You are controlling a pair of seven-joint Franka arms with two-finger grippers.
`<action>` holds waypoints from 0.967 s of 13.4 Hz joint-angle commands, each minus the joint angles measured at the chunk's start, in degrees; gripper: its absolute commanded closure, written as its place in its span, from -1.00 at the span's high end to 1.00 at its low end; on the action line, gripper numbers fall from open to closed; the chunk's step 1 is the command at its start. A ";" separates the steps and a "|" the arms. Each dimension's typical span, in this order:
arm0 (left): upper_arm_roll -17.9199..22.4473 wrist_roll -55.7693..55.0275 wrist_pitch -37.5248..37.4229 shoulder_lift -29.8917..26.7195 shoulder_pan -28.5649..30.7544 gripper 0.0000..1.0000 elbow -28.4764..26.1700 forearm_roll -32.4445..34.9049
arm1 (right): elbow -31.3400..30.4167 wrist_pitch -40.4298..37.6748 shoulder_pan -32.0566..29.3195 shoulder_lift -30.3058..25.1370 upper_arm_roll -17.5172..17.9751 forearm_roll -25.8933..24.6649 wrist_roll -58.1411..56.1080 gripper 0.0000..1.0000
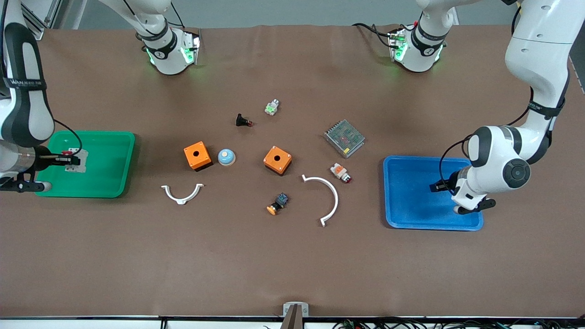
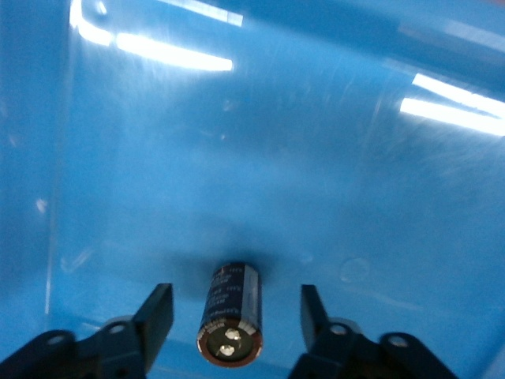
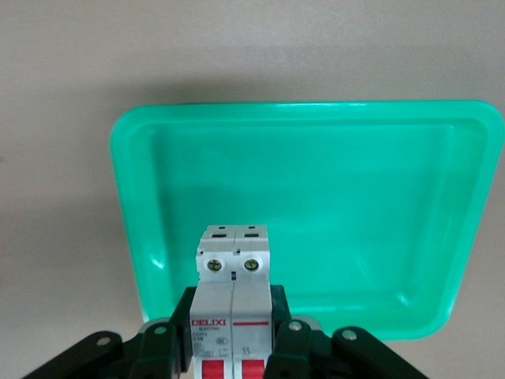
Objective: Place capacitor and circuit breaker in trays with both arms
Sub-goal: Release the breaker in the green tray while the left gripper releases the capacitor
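The capacitor, a small black cylinder with a silvery end, lies on the floor of the blue tray. In the left wrist view my left gripper is open around it, with a gap between each finger and the capacitor. In the front view the left gripper is low in the blue tray and hides the capacitor. My right gripper is shut on the white circuit breaker, whose red levers point toward the wrist. It holds the breaker over the green tray, also in the right wrist view.
On the table between the trays lie two orange boxes, a blue-white dome, a black push-button, a green-white button, a mesh-covered metal box, a white-and-orange button, an orange-capped button and two white arcs.
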 commanded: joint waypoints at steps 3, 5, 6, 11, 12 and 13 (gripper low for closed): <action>-0.84 -0.17 -15.54 -8.08 -0.36 1.00 10.15 1.18 | -5.41 8.95 -3.50 2.96 1.30 -1.43 -1.95 -0.53; -0.84 -0.08 -23.19 -8.79 -0.27 1.00 18.67 1.26 | -5.42 11.67 -4.21 5.16 1.30 -1.43 -1.95 -0.52; -0.75 0.09 -26.54 -8.79 -0.27 1.00 23.33 1.35 | -5.59 12.56 -4.56 6.04 1.30 -1.43 -1.95 -0.52; -0.93 2.73 -33.60 -15.63 -0.18 1.00 29.53 2.76 | -6.91 13.97 -4.65 5.96 1.39 -1.34 -1.78 0.52; -0.93 3.60 -34.82 -17.82 -0.18 1.00 29.44 2.67 | -6.74 13.71 -4.74 5.35 1.39 -1.34 -1.86 1.00; -0.93 4.31 -36.49 -19.50 -0.18 1.00 29.44 2.24 | -6.56 12.40 -4.39 4.13 1.47 -1.34 -1.69 1.00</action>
